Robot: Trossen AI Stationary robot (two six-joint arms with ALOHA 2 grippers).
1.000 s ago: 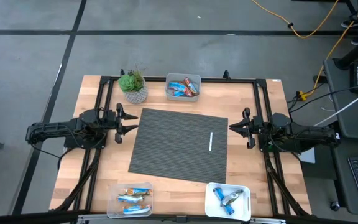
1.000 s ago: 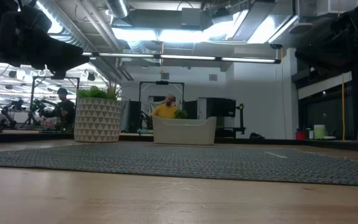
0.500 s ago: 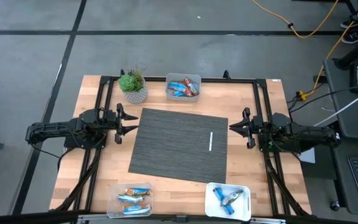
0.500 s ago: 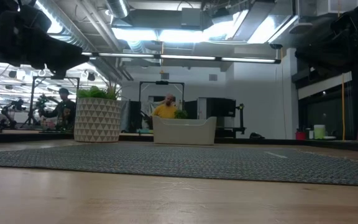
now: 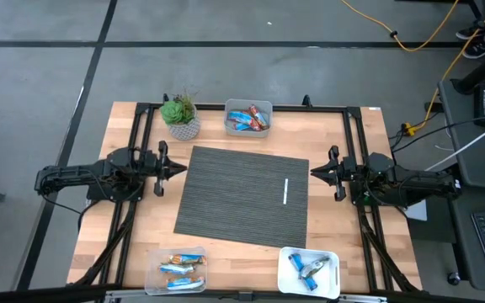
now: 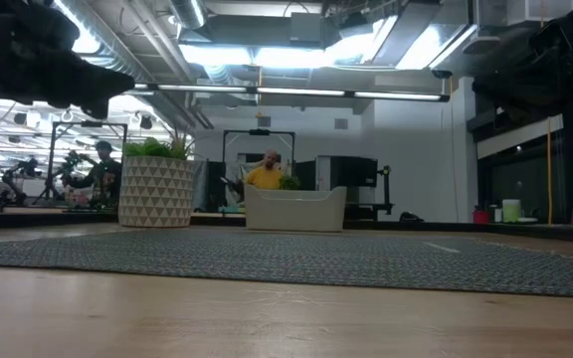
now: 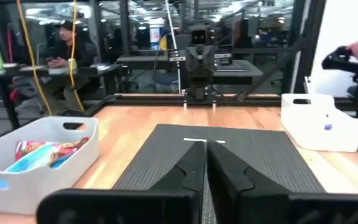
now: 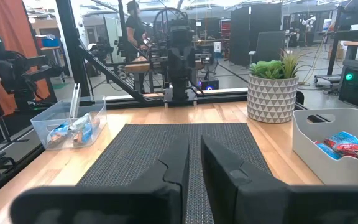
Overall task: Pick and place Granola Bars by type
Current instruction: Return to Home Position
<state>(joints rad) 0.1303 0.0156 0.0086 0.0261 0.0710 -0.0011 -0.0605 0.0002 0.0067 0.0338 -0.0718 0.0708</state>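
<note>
The Granola Bars lie in three bins. Blue and red ones (image 5: 249, 119) fill the grey bin (image 5: 267, 108) at the far edge. Brownish and blue ones (image 5: 178, 266) lie in the clear bin (image 5: 152, 275) near left, and blue ones (image 5: 306, 267) in the white bin (image 5: 333, 271) near right. My left gripper (image 5: 178, 169) hovers shut at the dark mat's (image 5: 234, 202) left edge, holding nothing. My right gripper (image 5: 313, 172) hovers at the mat's right edge, a narrow gap between its fingers (image 8: 179, 155) and nothing in it.
A thin white stick (image 5: 285, 191) lies on the right part of the mat. A potted plant (image 5: 181, 118) stands far left, beside the grey bin. Black frame rails (image 5: 141, 143) run along the table's sides. People show in the room beyond the table (image 6: 267, 174).
My left gripper has shut its fingers in place, on nothing. Nothing else has moved.
</note>
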